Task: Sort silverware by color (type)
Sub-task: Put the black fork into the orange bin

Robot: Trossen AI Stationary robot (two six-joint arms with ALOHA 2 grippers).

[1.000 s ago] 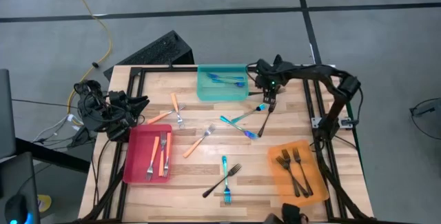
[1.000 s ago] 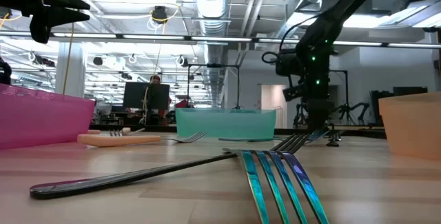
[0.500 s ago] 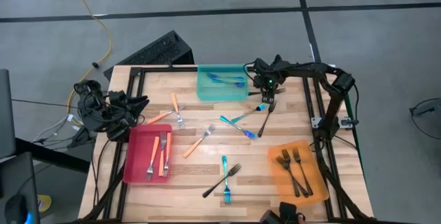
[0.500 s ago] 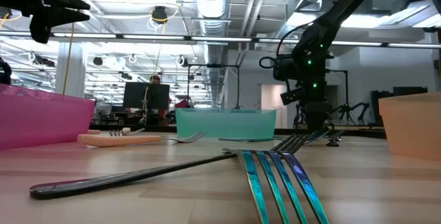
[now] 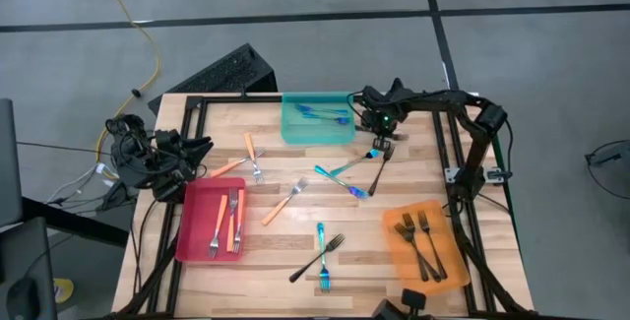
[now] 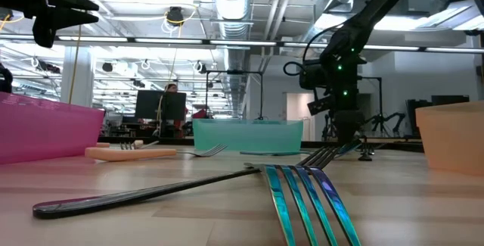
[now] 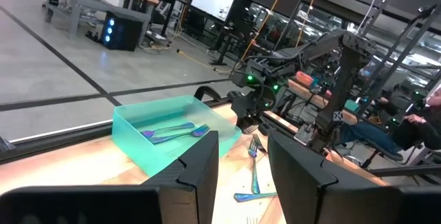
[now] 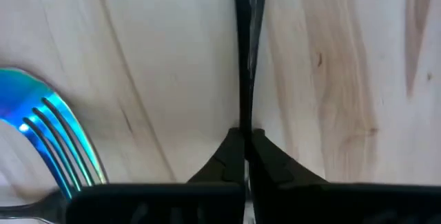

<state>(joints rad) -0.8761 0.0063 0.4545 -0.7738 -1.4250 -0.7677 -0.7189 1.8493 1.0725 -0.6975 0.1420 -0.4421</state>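
Now the right end effector (image 5: 382,143) (barely shifted) pinches the black fork (image 5: 379,166).

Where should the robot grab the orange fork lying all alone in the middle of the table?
Its orange handle's middle, straight down from above. The orange fork lies flat and slanted, touching nothing, so fingers can straddle the thin handle crosswise. The open left gripper waits nearer; the right gripper is shut on a black fork.

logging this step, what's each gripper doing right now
Left gripper: open, empty, waiting at the table's left edge.
Right gripper: shut on the black fork beside the teal tray.
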